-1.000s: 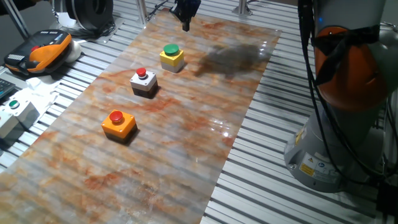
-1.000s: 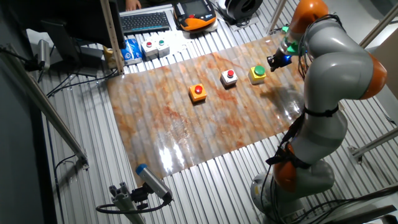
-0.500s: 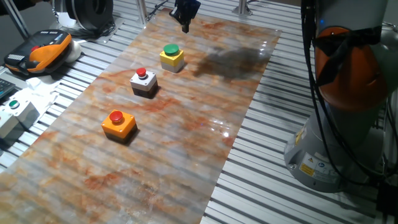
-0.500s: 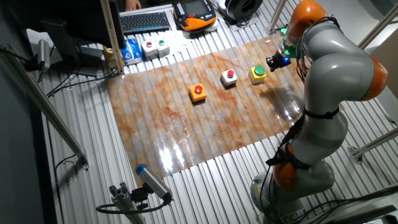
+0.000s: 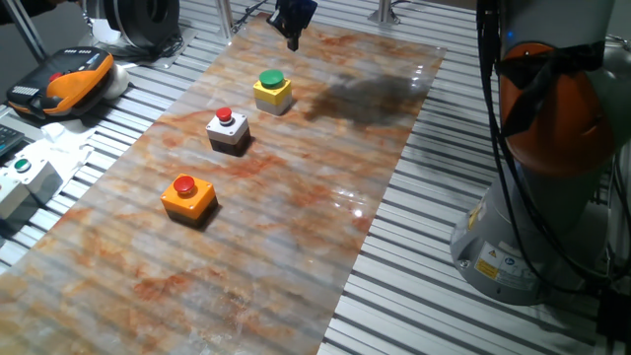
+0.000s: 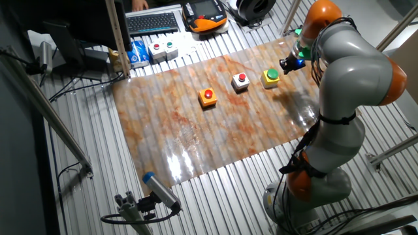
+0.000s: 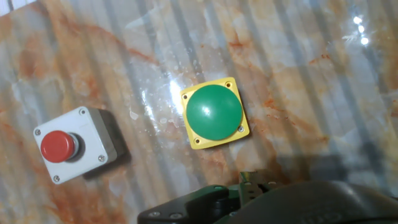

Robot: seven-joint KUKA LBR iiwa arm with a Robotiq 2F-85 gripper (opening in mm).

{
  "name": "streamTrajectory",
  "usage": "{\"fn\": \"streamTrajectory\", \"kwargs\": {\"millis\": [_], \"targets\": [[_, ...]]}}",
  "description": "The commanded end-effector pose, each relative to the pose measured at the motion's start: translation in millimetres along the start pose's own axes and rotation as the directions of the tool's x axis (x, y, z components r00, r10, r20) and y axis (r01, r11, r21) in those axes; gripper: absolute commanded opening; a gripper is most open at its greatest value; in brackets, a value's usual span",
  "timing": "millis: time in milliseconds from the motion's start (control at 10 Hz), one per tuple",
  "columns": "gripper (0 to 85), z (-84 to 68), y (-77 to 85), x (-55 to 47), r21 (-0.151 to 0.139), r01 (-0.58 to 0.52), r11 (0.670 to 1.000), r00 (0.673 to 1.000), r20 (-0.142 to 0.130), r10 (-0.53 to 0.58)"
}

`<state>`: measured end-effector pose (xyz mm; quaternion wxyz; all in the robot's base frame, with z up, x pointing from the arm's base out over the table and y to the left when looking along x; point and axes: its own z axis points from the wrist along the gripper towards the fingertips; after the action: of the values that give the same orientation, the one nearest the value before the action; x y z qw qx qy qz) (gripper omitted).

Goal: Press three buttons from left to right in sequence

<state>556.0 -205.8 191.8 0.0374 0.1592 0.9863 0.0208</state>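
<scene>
Three button boxes stand in a row on the marbled mat (image 5: 296,217). The yellow box with green cap (image 5: 272,89) also shows in the other fixed view (image 6: 271,77) and the hand view (image 7: 214,113). The grey-white box with red cap (image 5: 228,130) sits in the middle (image 6: 241,81) (image 7: 73,144). The orange box with red cap (image 5: 188,196) is at the other end (image 6: 208,96). My gripper (image 5: 293,37) hangs above the mat just beyond the yellow box, apart from it (image 6: 286,64). Its dark body fills the bottom of the hand view. No view shows the fingertips' gap.
A white control box (image 5: 25,177) and an orange teach pendant (image 5: 69,84) lie on the slatted table beside the mat. A keyboard (image 6: 151,23) lies behind them. The arm's base (image 5: 542,177) stands on the mat's opposite side.
The gripper has shifted only very slightly near the yellow box. The three buttons have not moved.
</scene>
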Motion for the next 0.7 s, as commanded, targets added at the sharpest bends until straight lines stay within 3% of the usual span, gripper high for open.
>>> {"fn": "streamTrajectory", "kwargs": {"millis": [0, 400, 600], "targets": [[0.0, 0.7, 0.4, -0.4, 0.006, 0.000, 1.000, 1.000, 0.004, 0.000], [0.0, 0.9, 0.4, -0.3, 0.017, 0.005, 1.000, 1.000, 0.006, -0.005], [0.0, 0.9, 0.4, -0.3, 0.016, -0.009, 1.000, 1.000, -0.007, 0.009]]}}
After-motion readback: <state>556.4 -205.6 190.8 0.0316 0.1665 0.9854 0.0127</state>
